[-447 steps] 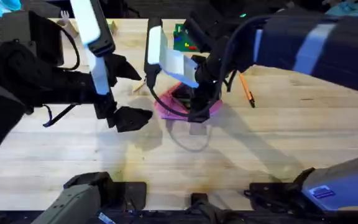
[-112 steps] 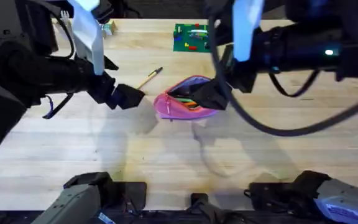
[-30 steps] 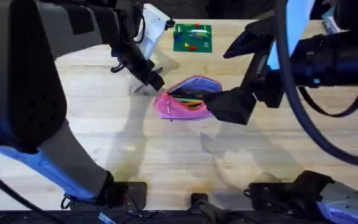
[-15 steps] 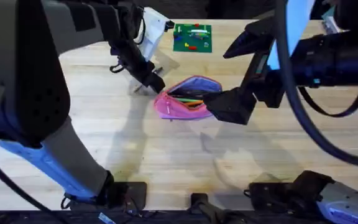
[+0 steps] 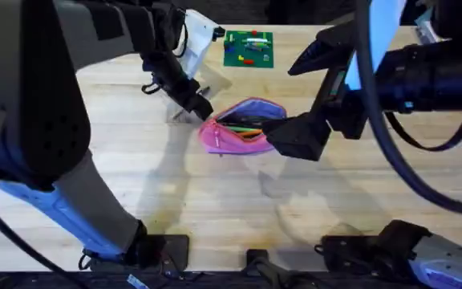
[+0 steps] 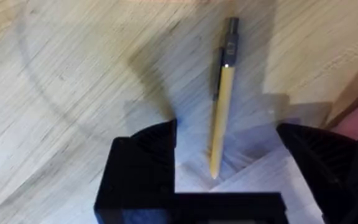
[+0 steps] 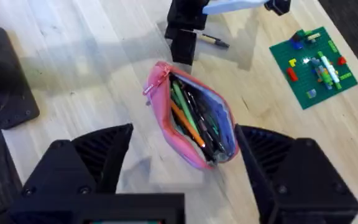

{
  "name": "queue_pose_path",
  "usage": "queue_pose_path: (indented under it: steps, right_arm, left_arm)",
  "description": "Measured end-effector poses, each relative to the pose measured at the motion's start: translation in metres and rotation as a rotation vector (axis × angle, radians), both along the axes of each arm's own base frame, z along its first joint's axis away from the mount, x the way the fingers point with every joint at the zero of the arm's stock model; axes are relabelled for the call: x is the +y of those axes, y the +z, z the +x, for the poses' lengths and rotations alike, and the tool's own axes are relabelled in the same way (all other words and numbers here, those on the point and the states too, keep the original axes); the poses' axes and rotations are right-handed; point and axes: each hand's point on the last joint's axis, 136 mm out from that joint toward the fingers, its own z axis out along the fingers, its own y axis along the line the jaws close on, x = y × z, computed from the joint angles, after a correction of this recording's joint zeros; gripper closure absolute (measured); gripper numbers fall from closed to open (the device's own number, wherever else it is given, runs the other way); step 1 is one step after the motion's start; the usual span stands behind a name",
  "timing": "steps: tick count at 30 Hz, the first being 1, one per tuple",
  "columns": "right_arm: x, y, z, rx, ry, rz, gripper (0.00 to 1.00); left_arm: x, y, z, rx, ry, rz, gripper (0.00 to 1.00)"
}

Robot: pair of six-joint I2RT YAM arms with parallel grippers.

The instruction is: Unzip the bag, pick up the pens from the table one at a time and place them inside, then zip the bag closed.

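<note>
Light-wood worktop (image 5: 215,201) carried the pink bag (image 5: 239,128), unzipped, several pens inside. We set our left jaws (image 6: 225,155) open astride the tan pen (image 6: 221,99), which lay just beside the bag; our right jaws (image 7: 182,149) hung open over the bag, empty. We judged the pen light, stiff and slippery, best pinched mid-barrel. Our left wrist view showed its clip; our overhead view hid part of the pen behind the arm
</note>
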Motion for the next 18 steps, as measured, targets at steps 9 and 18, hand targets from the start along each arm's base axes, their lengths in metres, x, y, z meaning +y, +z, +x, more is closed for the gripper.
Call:
queue_pose_path:
  steps: [9,18]
  right_arm:
    - [0.0,0.0,0.0,0.0,0.0,0.0,0.003]
    - [0.0,0.0,0.0,0.0,0.0,0.0,0.003]
  left_arm:
    - [0.0013,-0.0001,-0.0028,0.011,-0.005,0.009,0.349]
    - [0.0021,0.0007,-0.0021,0.007,-0.005,0.014,0.95]
